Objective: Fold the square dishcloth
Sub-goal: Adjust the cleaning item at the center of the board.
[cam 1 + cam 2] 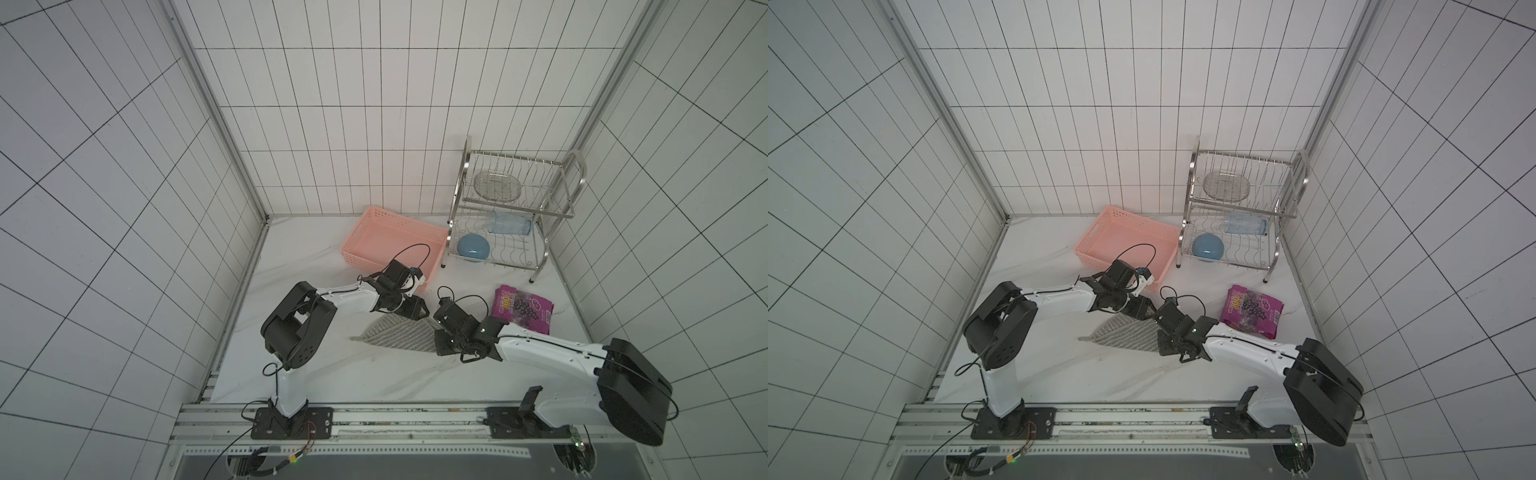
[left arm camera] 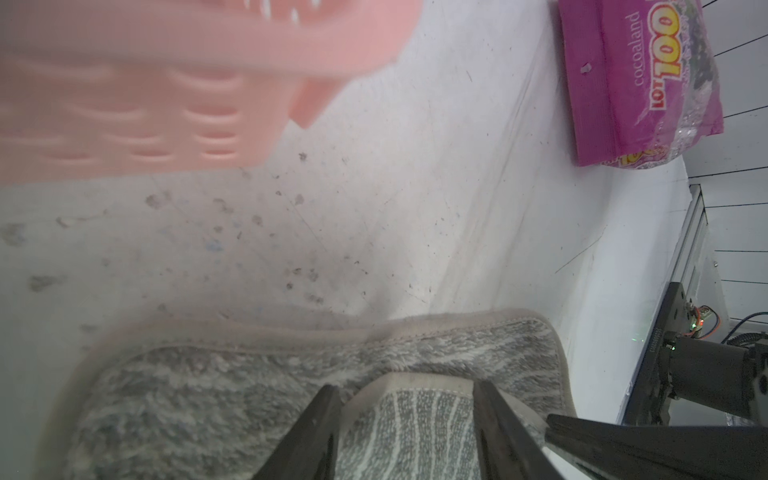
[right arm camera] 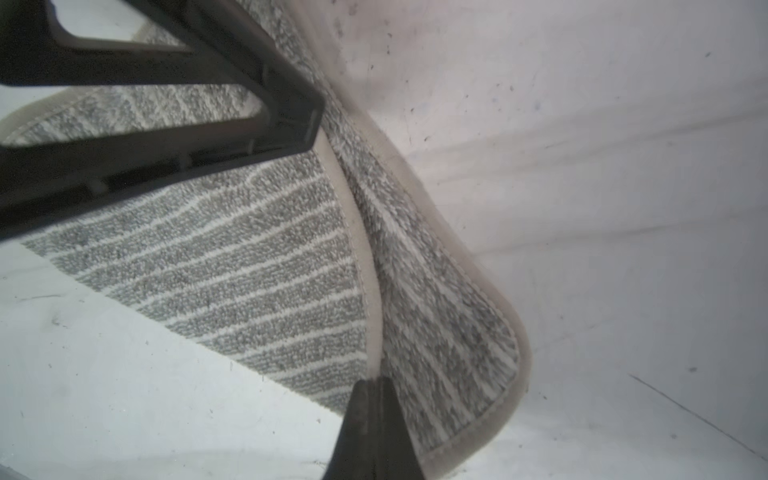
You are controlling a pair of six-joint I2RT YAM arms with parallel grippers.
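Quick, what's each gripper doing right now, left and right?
Left gripper: open, jaws astride a folded edge of the soft grey white-striped dishcloth.
Right gripper: closed, pinching that dishcloth's hem.

White marble-look table [image 1: 332, 374]: dishcloth [image 1: 395, 336] centre frame, pink basket [image 1: 353, 255] above it, purple snack packet [image 1: 523, 309] right, wire dish rack [image 1: 511, 158] upper right.

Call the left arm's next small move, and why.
Probably close the left gripper on the folded-over corner of the dishcloth: its jaws stand apart either side of that corner, while the right gripper is shut on the same layer's edge, so both would hold the fold.
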